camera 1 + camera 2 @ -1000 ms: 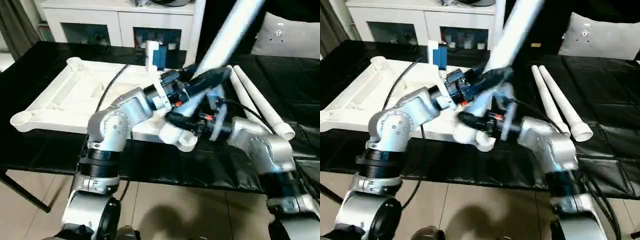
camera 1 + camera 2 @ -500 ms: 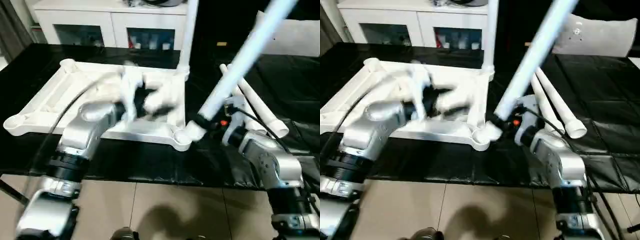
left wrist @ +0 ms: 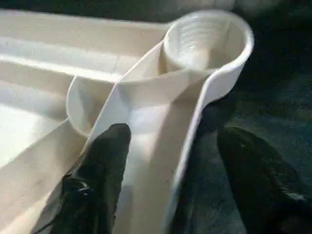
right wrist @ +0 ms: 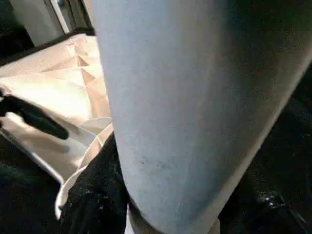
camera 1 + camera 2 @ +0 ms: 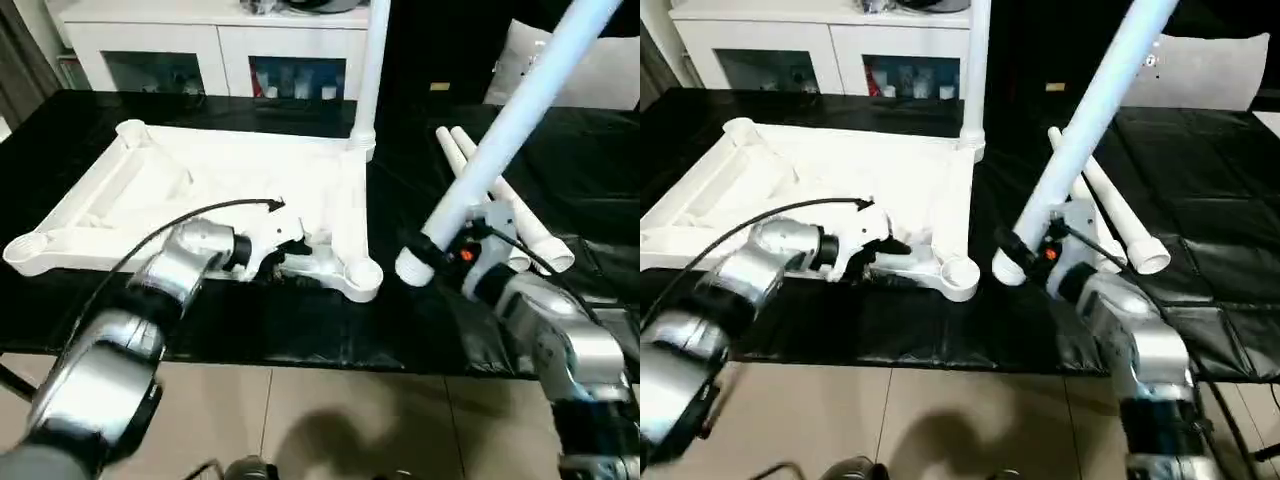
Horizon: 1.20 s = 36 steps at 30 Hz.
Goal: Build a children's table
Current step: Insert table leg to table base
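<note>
Held leg (image 5: 500, 140) (top cut off)

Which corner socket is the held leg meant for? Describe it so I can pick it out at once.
Start at the upside-down white tabletop on the black table. Go to its near corner on the robot's right, beside the left end effector. The empty round socket there is probably the target: it lies closest to the held leg, while the far right corner's socket already carries an upright leg.

White glass-doored cabinet (image 5: 230, 45) behind black table (image 5: 90, 130), pale cushion (image 5: 1210, 70) far right
</note>
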Tool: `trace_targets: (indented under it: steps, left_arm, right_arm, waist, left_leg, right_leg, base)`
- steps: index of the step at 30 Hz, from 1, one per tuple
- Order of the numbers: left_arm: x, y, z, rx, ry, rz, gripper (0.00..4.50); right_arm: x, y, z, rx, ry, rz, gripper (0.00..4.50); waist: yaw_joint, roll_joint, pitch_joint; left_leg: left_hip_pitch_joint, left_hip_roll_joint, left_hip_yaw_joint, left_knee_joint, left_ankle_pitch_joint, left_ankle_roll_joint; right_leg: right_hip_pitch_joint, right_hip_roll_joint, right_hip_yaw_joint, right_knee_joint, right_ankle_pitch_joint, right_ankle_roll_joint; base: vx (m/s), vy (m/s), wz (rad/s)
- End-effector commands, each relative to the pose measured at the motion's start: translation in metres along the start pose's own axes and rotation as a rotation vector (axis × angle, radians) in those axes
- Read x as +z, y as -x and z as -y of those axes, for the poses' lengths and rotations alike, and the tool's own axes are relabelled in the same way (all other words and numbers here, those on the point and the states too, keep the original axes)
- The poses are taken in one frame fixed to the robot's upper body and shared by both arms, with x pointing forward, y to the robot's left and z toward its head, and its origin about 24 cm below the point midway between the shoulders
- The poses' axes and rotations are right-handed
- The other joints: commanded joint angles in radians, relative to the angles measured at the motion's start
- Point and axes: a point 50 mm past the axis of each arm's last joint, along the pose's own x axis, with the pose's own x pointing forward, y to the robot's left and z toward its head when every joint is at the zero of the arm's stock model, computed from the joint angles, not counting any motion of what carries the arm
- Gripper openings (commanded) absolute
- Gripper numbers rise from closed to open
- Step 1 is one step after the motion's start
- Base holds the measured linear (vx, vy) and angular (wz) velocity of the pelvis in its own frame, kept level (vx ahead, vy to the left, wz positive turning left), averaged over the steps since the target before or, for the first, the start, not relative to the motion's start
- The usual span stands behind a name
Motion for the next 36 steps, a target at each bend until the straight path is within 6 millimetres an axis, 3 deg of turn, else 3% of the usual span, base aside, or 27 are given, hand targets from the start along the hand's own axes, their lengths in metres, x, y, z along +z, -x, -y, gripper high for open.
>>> trace_targets:
  steps: [1,3,5,8,11,13,18,25,36]
  left_arm:
    - [0.003,-0.001,-0.002,-0.017,-0.009,-0.004,2.74]
    - [0.003,-0.001,-0.003,-0.019,0.007,0.002,2.68]
    - [0.003,-0.001,-0.004,-0.013,0.012,-0.001,2.34]
    - [0.000,0.000,-0.005,-0.013,0.002,-0.028,2.21]
    - [-0.001,0.001,-0.007,-0.018,0.009,-0.028,1.83]
    - [-0.001,0.003,-0.007,-0.030,0.017,-0.030,1.68]
    - [-0.004,0.005,-0.005,-0.077,0.044,-0.048,1.37]
    - [-0.008,0.007,-0.004,-0.133,0.045,-0.107,0.63]
    - [-0.012,-0.007,0.006,-0.174,0.072,-0.150,0.00]
  right_arm:
    - [0.012,0.005,0.000,0.007,-0.008,0.051,1.91]
    - [0.012,0.005,-0.002,0.011,-0.008,0.052,1.91]
    - [0.012,0.005,-0.003,0.018,0.000,0.048,1.91]
    - [0.009,0.005,-0.004,0.031,-0.001,0.031,1.91]
    - [0.008,0.006,-0.007,0.063,0.014,0.019,1.91]
    - [0.009,0.006,-0.009,0.086,0.023,0.027,1.91]
    - [0.008,0.004,-0.011,0.089,0.019,0.024,1.91]
    - [0.008,0.000,-0.012,0.111,0.041,0.012,1.91]
    - [0.009,-0.010,-0.016,0.150,0.069,-0.008,1.91]
  waist:
    - [-0.002,0.004,-0.081]
    - [-0.005,0.004,-0.081]
    - [-0.007,0.003,-0.079]
    - [-0.010,0.001,-0.074]
    - [-0.009,0.001,-0.076]
    - [-0.009,0.008,-0.076]
    - [-0.008,0.001,-0.079]
    - [-0.006,0.006,-0.076]
    - [-0.001,-0.001,-0.075]
  left_leg:
    - [0.025,0.023,-0.009,-0.069,-0.228,-0.017]
    - [0.025,0.022,-0.008,-0.068,-0.229,-0.014]
    - [0.024,0.022,-0.008,-0.069,-0.234,-0.010]
    - [0.034,0.021,-0.008,-0.072,-0.275,-0.014]
    - [0.034,0.023,-0.009,-0.074,-0.263,-0.015]
    - [0.034,0.025,-0.011,-0.076,-0.260,-0.014]
    - [0.033,0.027,-0.008,-0.075,-0.241,-0.004]
    - [0.034,0.028,-0.010,-0.077,-0.251,-0.007]
    - [0.033,0.029,-0.009,-0.078,-0.245,0.001]
  right_leg:
    - [0.061,-0.069,0.036,-0.079,-0.174,-0.197]
    - [0.062,-0.070,0.036,-0.079,-0.171,-0.206]
    - [0.063,-0.070,0.036,-0.080,-0.183,-0.214]
    - [0.062,-0.072,0.036,-0.096,-0.295,-0.193]
    - [0.063,-0.071,0.037,-0.094,-0.280,-0.191]
    - [0.063,-0.071,0.036,-0.092,-0.248,-0.202]
    - [0.065,-0.073,0.037,-0.084,-0.173,-0.238]
    - [0.065,-0.075,0.036,-0.088,-0.207,-0.229]
    - [0.067,-0.078,0.036,-0.085,-0.191,-0.250]
  base:
    - [0.000,0.000,0.00]
    - [0.000,0.000,0.00]
    - [0.000,0.000,0.00]
    - [0.000,0.000,0.00]
    - [0.000,0.000,0.00]
    - [0.000,0.000,0.00]
    - [0.000,0.000,0.00]
    - [0.000,0.000,0.00]
    - [0.000,0.000,0.00]
